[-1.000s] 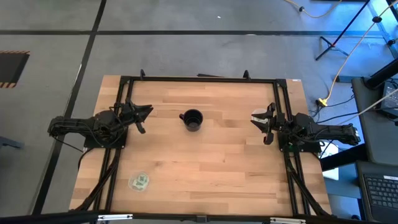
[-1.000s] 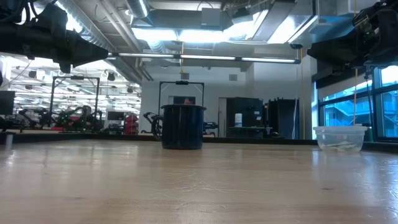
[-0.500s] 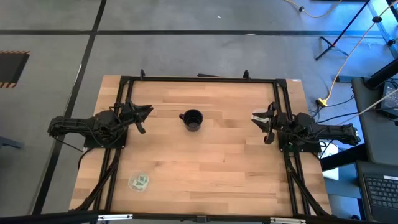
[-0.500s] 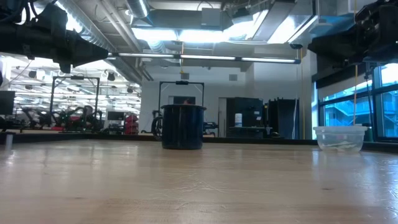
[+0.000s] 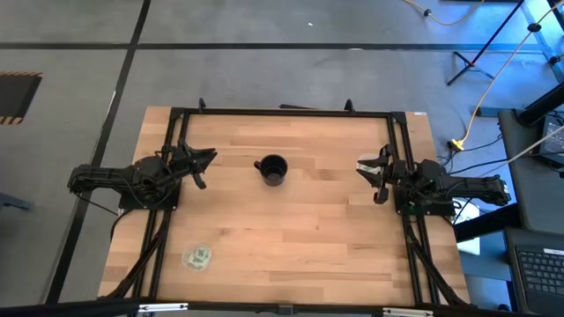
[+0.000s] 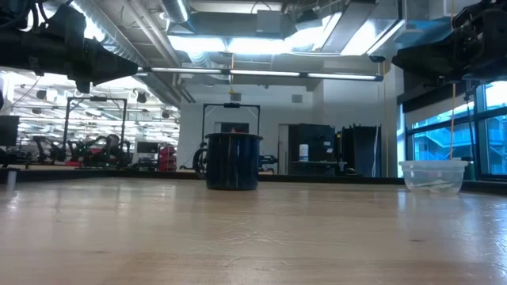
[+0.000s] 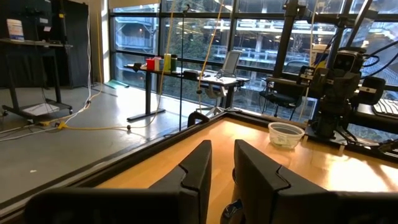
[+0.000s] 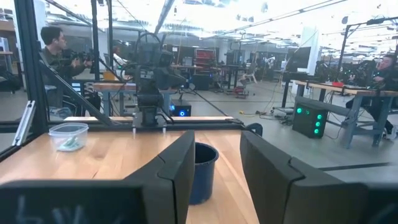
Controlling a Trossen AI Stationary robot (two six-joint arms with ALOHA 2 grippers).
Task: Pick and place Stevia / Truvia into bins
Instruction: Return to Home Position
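Stevia packets [image 5: 201, 255] seem in bin [image 5: 188, 261]; L gripper [image 7: 222, 149], R gripper [image 8: 217, 138] both spread.

A black cup [image 5: 272, 169] stands upright on the wooden table [image 5: 291, 238], about midway between its two sides and nearer to the far edge. A black metal frame [image 5: 282, 112] runs along the table's edges. On the grey floor lie a yellow cable [image 5: 458, 142] and a striped mark [image 5: 18, 95] — a keyboard [image 5: 539, 273] shows at one corner. In the room behind, one person [image 8: 55, 42] and another person [image 8: 384, 65] are at desks.
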